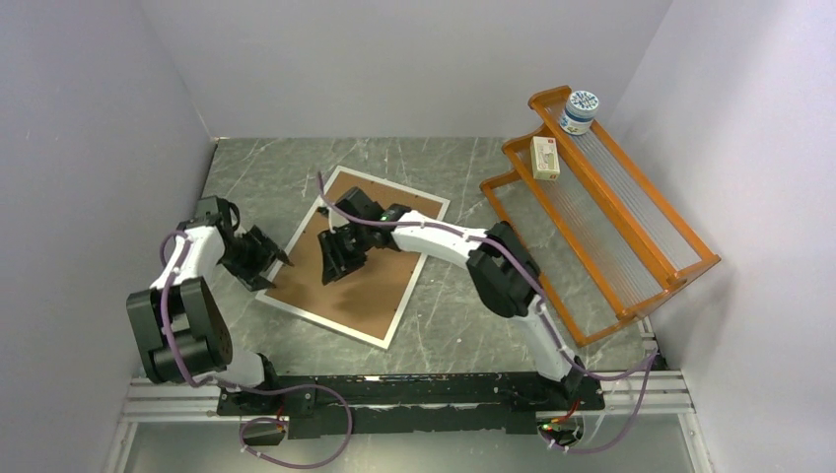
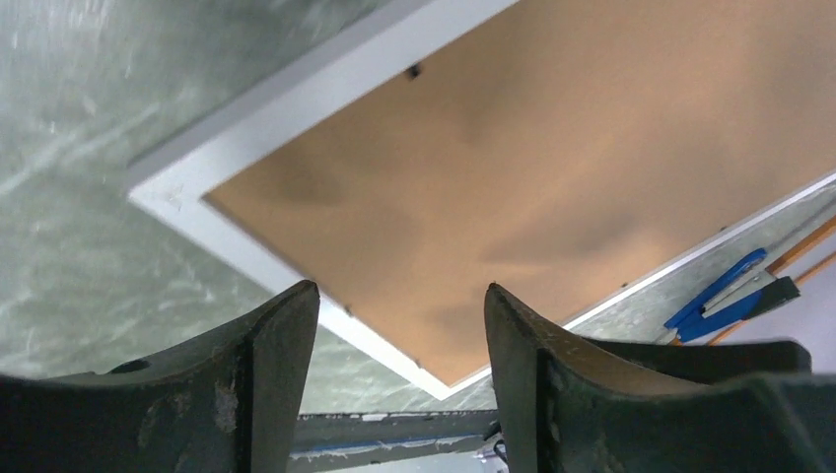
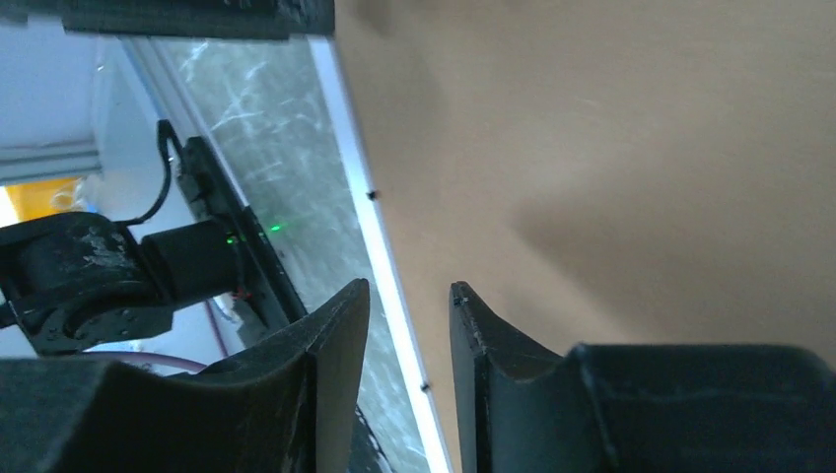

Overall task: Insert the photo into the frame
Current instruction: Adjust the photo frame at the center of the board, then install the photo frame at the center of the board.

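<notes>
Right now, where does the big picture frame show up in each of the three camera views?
Top external: the frame lies tilted near the centre of the picture.
Left wrist: the frame has its pale rim crossing the upper left.
Right wrist: the frame has its rim running down left of centre.
Shared landmark: the brown backing board inside it.

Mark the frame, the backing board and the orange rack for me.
the frame [image 2: 168, 189], left wrist view, on the corner of its silvery rim.
the backing board [image 1: 370, 286], top external view, on bare brown surface near the lower edge.
the orange rack [image 1: 678, 282], top external view, on its near end rail.
</notes>
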`<state>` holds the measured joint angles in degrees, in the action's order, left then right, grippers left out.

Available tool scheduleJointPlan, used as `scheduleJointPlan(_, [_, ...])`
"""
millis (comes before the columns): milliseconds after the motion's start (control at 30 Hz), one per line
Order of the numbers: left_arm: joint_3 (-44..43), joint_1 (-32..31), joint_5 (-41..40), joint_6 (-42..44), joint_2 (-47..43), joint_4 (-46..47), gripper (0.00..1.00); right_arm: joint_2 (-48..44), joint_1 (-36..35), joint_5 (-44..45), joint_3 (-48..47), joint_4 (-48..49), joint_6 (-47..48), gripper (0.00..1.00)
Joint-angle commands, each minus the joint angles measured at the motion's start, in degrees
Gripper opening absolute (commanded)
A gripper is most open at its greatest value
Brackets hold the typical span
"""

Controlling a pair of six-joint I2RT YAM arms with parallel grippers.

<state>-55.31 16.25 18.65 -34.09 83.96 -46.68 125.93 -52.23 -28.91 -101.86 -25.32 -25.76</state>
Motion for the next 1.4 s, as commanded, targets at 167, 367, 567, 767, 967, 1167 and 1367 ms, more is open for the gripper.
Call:
scheduleJointPlan(167, [6.9,-0.1,-1.3,-5.2,-8.1,-0.7,0.31,9.9,-4.4,-17.9,-11.4,7.4,-6.5,0.26])
scheduleJointPlan(367, [9.6,-0.1,1.5,-5.0,-3.3,3.6,0.03,13.7,-4.7,-22.4,-13.6,9.1,-8.8,0.23])
scheduleJointPlan(567, [11.3,0.0,0.8,-5.3,-1.8,3.8,0.02,17.2,-4.8,-23.4,-16.6,6.6,-8.8,0.24])
scheduleJointPlan(767, [12.0,-0.1,-0.2,-5.8,-0.3,3.0,0.03,19.8,-4.8,-23.7,-18.1,6.9,-10.1,0.24])
scheduleJointPlan(967, [12.7,0.0,-1.2,-5.7,2.2,2.8,0.03,21.1,-4.7,-22.3,-18.6,7.3,-10.8,0.24])
scheduleJointPlan(1167, [12.5,0.0,-2.8,-5.6,3.5,1.8,0.03,21.7,-3.1,-17.7,-16.8,6.3,-10.6,0.24])
scheduleJointPlan(1367, [12.2,0.0,-3.6,-5.2,4.4,1.5,0.03,23.7,-0.5,-13.7,-17.6,1.5,-8.1,0.24])
